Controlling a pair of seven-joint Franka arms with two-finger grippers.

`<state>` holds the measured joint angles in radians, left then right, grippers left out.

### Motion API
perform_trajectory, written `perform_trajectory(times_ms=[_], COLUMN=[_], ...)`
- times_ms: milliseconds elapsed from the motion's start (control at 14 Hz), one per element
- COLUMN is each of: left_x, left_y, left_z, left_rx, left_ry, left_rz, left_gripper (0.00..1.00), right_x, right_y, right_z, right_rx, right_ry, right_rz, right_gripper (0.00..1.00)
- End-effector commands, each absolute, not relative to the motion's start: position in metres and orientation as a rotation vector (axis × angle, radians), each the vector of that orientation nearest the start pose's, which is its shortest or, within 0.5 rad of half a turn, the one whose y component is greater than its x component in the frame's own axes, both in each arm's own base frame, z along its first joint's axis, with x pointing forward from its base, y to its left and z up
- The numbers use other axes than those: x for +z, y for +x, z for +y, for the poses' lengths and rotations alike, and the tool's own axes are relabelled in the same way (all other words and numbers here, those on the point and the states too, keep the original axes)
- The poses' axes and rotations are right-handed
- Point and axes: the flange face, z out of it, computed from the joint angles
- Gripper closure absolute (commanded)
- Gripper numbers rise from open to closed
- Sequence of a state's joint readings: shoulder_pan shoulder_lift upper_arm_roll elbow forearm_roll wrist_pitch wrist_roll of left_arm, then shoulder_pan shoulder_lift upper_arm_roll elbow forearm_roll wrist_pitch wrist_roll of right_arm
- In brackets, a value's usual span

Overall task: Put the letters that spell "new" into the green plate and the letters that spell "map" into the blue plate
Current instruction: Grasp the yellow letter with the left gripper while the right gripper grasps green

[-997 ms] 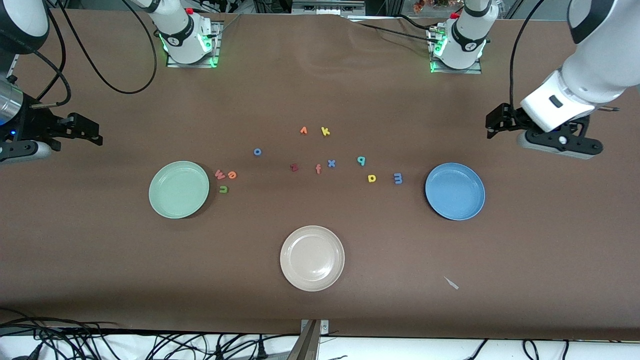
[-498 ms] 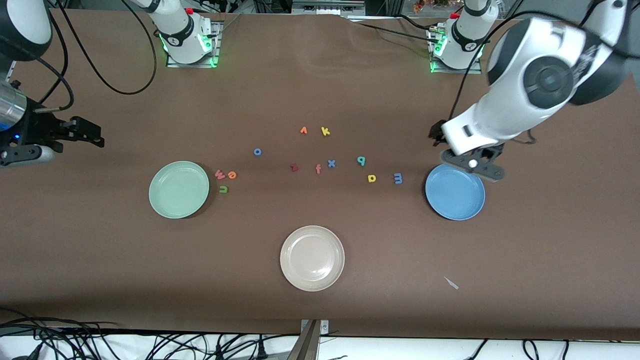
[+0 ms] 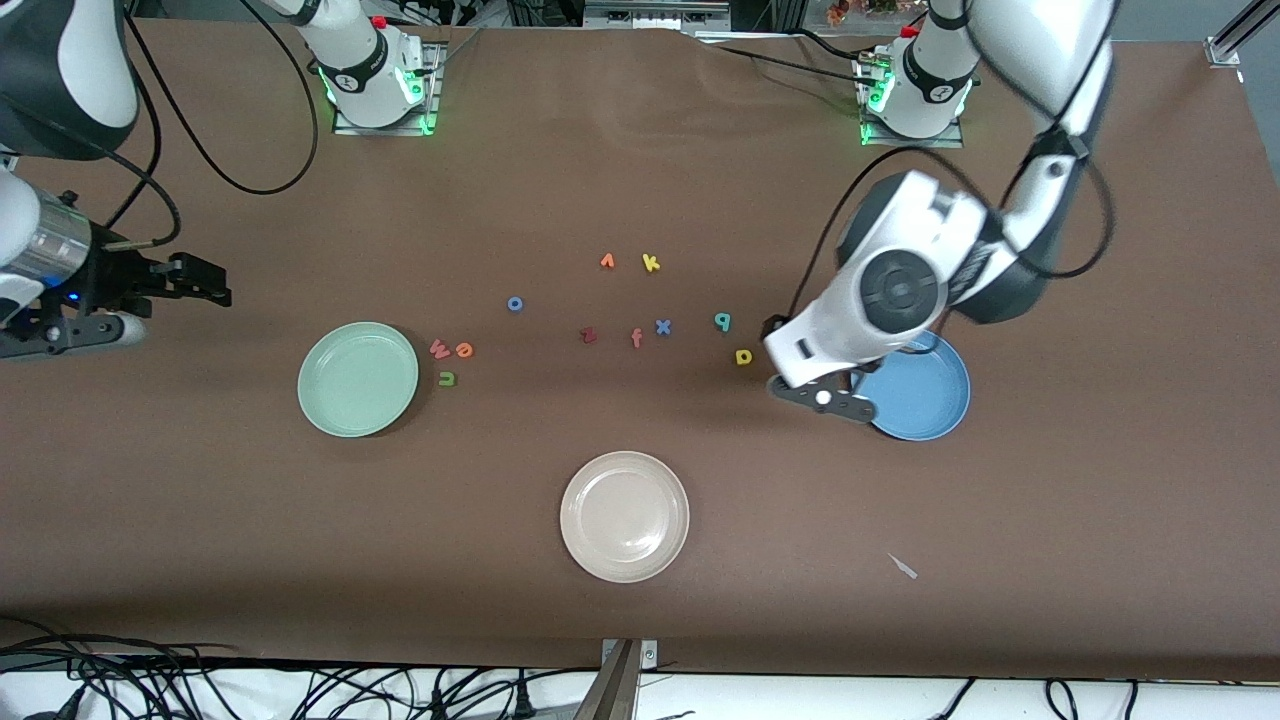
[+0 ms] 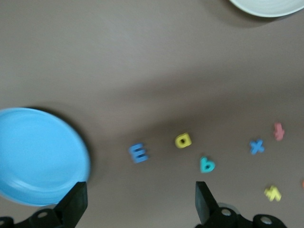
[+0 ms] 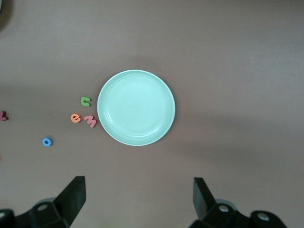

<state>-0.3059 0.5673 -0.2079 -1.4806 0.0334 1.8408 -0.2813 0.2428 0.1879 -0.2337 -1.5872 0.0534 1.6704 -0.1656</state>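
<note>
A: What lies nearest to the front camera?

B: The beige plate (image 3: 624, 516), with wide bare table around it up to the near edge, and a small pale scrap (image 3: 903, 567) toward the left arm's end. Farther lie the green plate (image 3: 358, 379) and the blue plate (image 3: 925, 395), both with nothing in them.

A: Where are the letters?

B: The olive n (image 3: 447, 379), orange e (image 3: 464, 350) and pink w (image 3: 439, 348) lie just beside the green plate. The yellow a (image 3: 743, 357), teal p (image 3: 722, 321) and blue m (image 4: 138, 153) lie near the blue plate; in the front view the left arm hides the m. Between the groups are the dark red z (image 3: 588, 336), a pink f (image 3: 636, 338), blue x (image 3: 662, 326), blue o (image 3: 515, 303), and farthest the yellow k (image 3: 650, 263).

A: The grippers?

B: The left gripper (image 4: 138, 204) hangs over the m, its jaws wide, holding nothing. The right gripper (image 5: 137, 202), jaws also wide and with nothing between them, is beside the green plate at the right arm's end. I can read no labels.
</note>
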Motion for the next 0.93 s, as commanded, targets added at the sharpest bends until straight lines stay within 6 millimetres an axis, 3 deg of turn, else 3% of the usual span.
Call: perform_trajectory(times_ms=[0,142,356,427,498,569,641,854], left_x=[0.306,0.271,0.235,0.225,0.221,0.22,0.214,0.199], left_y=[0.595,0.593,0.58,0.577,0.576,0.574,0.57,0.562], left_z=[-0.357,-0.356,-0.357,-0.354,-0.351,-0.352,-0.351,-0.352], left_rx=[0.318,0.368,0.335,0.322,0.318,0.326,0.34,0.327], left_ry=[-3.07,-3.057,-3.079,-3.085,-3.098,-3.099,-3.093,-3.1], left_rz=[0.264,0.261,0.268,0.268,0.254,0.255,0.256,0.232], left_gripper=[0.0,0.0,0.0,0.04,0.23,0.33,0.35,0.35], right_x=[0.497,0.472,0.422,0.414,0.403,0.386,0.372,0.307], right_y=[0.631,0.647,0.661,0.663,0.663,0.665,0.665,0.644], right_z=[0.054,0.081,0.128,0.138,0.152,0.159,0.184,0.194], right_rx=[0.167,0.151,0.14,0.129,0.129,0.133,0.069,-0.088], right_ry=[-3.107,-3.114,-3.088,-3.092,-3.095,-3.096,-3.097,-3.099], right_rz=[-0.288,-0.288,-0.238,-0.217,-0.234,-0.242,-0.289,-0.081], right_gripper=[0.0,0.0,0.0,0.0,0.0,0.0,0.0,0.0])
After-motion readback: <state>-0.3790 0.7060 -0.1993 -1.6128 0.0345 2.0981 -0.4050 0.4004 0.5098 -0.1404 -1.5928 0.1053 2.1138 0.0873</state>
